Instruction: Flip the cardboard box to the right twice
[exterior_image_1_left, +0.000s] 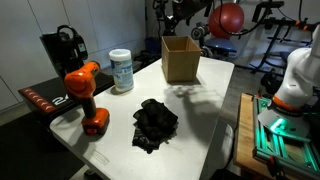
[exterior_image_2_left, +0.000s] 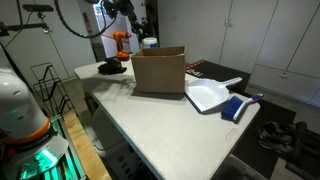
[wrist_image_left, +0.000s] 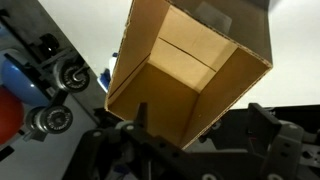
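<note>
The cardboard box (exterior_image_1_left: 180, 60) stands upright on the white tabletop (exterior_image_1_left: 210, 105) towards its far edge, in an exterior view. It is plain brown corrugated board, roughly cubic, with flat, matte walls and its lidless side facing up. From the wrist view the box (wrist_image_left: 185, 75) is seen from above: the inside is smooth tan board with a straight seam across the floor, and the cut rim is sharp-edged.

The fingers (wrist_image_left: 262, 120) are dark, blocky prongs at the lower edge of that view. They are spread wide with nothing between them, and the box opening shows in the gap.

Left of the box in an exterior view stand a white cylindrical canister (exterior_image_1_left: 121, 71) with a white cap and a glossy orange drill (exterior_image_1_left: 87, 96) on an orange base. A crumpled black cloth (exterior_image_1_left: 155, 124) — soft and irregular — lies nearer the front edge.

From the opposite side, the box (exterior_image_2_left: 158, 71) shows one broad plain face. A white plastic dustpan (exterior_image_2_left: 208, 97) lies just beside it, and a blue brush (exterior_image_2_left: 239, 106) rests against the pan's edge.
</note>
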